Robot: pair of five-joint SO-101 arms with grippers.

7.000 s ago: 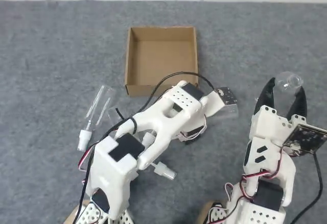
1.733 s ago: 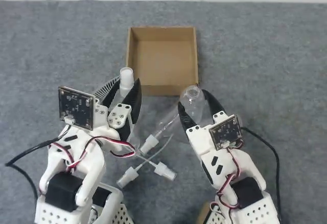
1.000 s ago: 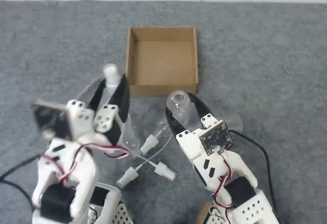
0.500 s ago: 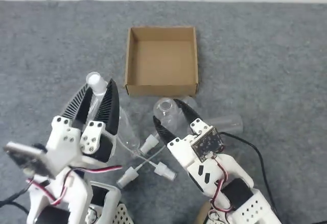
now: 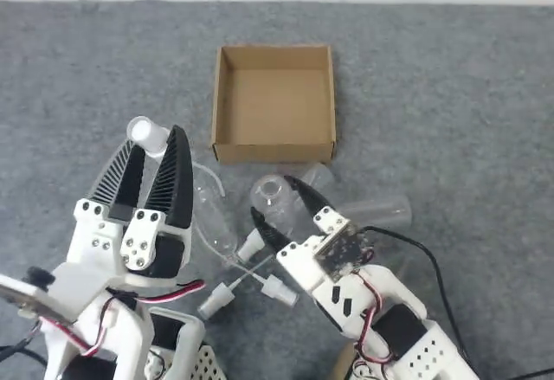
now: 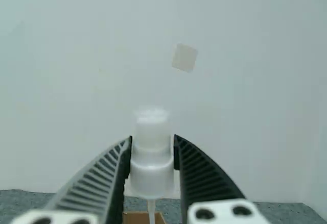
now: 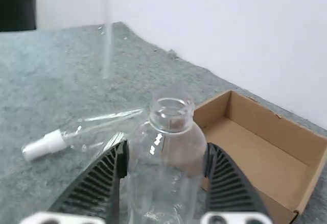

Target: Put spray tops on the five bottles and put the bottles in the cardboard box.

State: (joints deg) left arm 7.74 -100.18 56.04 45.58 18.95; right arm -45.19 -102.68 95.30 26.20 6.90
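My left gripper (image 5: 156,138) is shut on a white spray top (image 5: 143,129), lifted high at the left; the left wrist view has the spray top (image 6: 150,152) pinched between the ribbed fingers with its thin tube hanging below. My right gripper (image 5: 273,196) is shut on a clear open-necked bottle (image 5: 268,191), upright just in front of the cardboard box (image 5: 273,151). In the right wrist view the bottle (image 7: 166,147) stands between the fingers, with the box (image 7: 265,132) behind it.
Loose spray tops (image 5: 251,243) (image 5: 216,298) (image 5: 279,289) with thin tubes lie on the grey carpet between the arms. Clear bottles lie on their sides by the left arm (image 5: 212,215) and by the right arm (image 5: 376,211). Another spray top (image 7: 46,145) lies beside the held bottle.
The left gripper has swung left and risen toward the camera with the spray top. The right gripper has carried the bottle leftward and nearer, to just in front of the box.
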